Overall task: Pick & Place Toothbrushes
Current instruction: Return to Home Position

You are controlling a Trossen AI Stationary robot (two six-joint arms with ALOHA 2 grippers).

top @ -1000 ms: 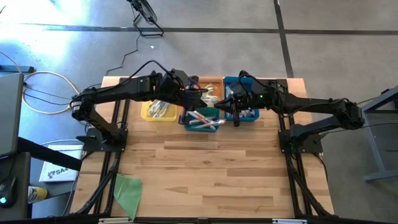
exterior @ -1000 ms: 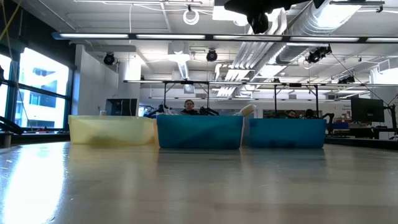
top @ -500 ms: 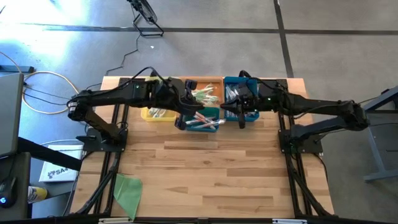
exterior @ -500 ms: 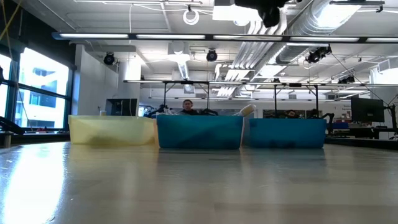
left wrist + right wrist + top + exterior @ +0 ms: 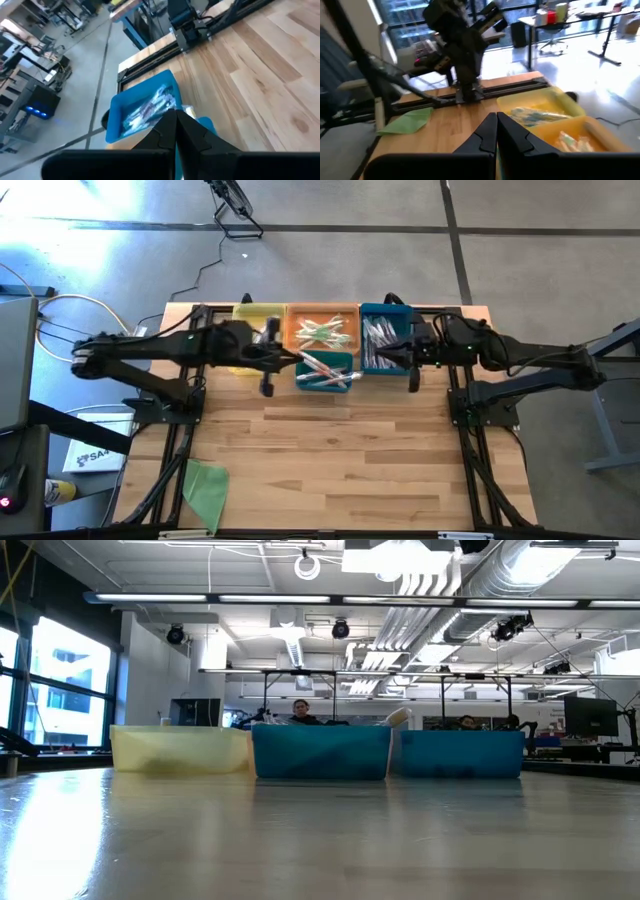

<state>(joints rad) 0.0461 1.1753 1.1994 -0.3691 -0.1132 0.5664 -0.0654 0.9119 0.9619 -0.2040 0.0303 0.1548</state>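
Observation:
Toothbrushes lie in four bins at the table's far edge: whitish-green ones in the orange bin (image 5: 322, 331), clear-wrapped ones in the blue bin (image 5: 383, 343), pink-accented ones in the teal bin (image 5: 326, 370), and a few in the yellow bin (image 5: 535, 115), which my left arm partly covers from above. My left gripper (image 5: 285, 357) hangs shut and empty just left of the teal bin, pointing at the blue bin (image 5: 142, 110). My right gripper (image 5: 390, 356) is shut and empty above the blue bin's near part, pointing toward the table's left side.
A flat green sheet (image 5: 205, 490) lies at the table's near left corner. The wide wooden tabletop (image 5: 330, 460) in front of the bins is bare. The bins stand in a row in the low view (image 5: 320, 752), with a person (image 5: 303, 712) far behind them.
Both arms have drawn slightly apart. My left gripper went toward the table's left edge, uncovering the orange bin. My right gripper went toward the right edge and rose, almost leaving the top of the low view. No toothbrush has been carried away.

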